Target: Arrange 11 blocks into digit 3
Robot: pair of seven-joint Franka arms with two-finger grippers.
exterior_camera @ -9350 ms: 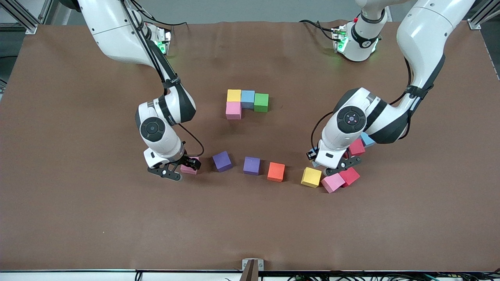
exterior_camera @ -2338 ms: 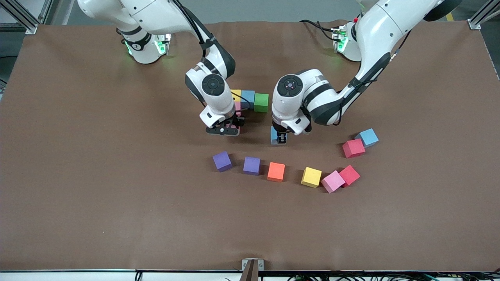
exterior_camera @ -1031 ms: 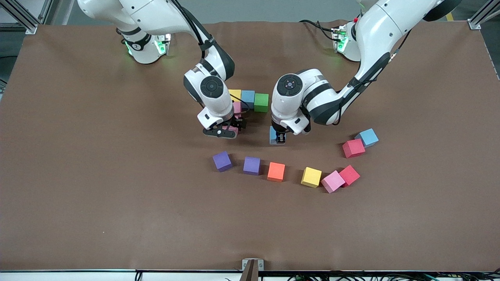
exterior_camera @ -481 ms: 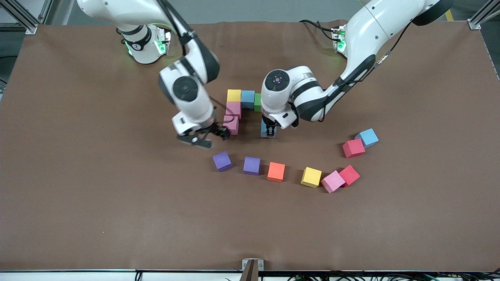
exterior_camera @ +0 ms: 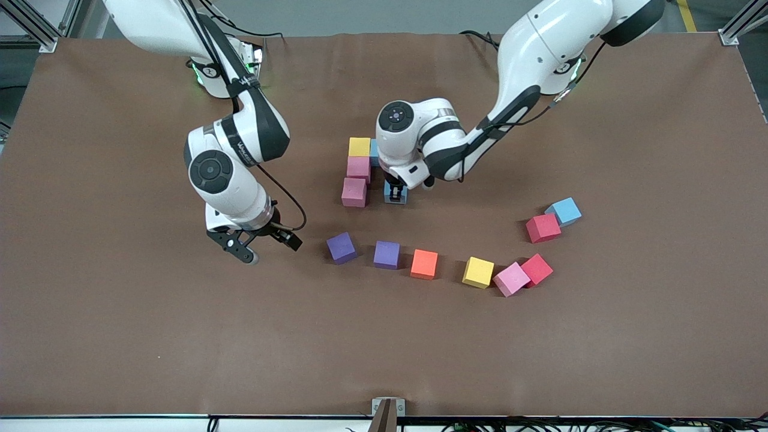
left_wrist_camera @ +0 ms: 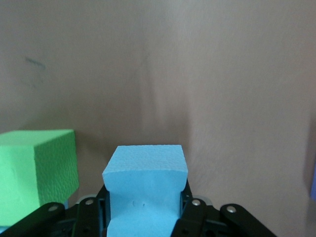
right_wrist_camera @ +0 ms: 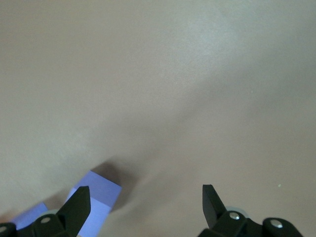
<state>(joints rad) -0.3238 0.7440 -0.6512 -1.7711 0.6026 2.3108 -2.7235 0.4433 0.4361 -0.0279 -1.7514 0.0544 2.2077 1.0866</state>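
Counter: brown matte sheet (exterior_camera: 120, 336), faintly creased, covering the whole top; grey floor and metal frame posts (exterior_camera: 741, 21) at the corners.
Left hand (exterior_camera: 395, 195): pinching a blue cube (exterior_camera: 396, 193), low over the counter just beside the figure; a green cube (left_wrist_camera: 34, 168) sits right next to it in the left wrist view.
Right hand (exterior_camera: 264, 245): fingers spread wide and holding nothing, over bare counter; the purple cube (exterior_camera: 341, 247) is the nearest block to it.
Figure so far: yellow cube (exterior_camera: 359, 146), pink cube (exterior_camera: 359, 167) and second pink (exterior_camera: 354, 191) touching in a column beside the left hand.
Loose row: second purple (exterior_camera: 387, 254), orange (exterior_camera: 424, 264), yellow (exterior_camera: 478, 272), pink (exterior_camera: 511, 279).
Others: red cubes (exterior_camera: 537, 269) (exterior_camera: 543, 228) and a blue one (exterior_camera: 564, 211), toward the left arm's end.
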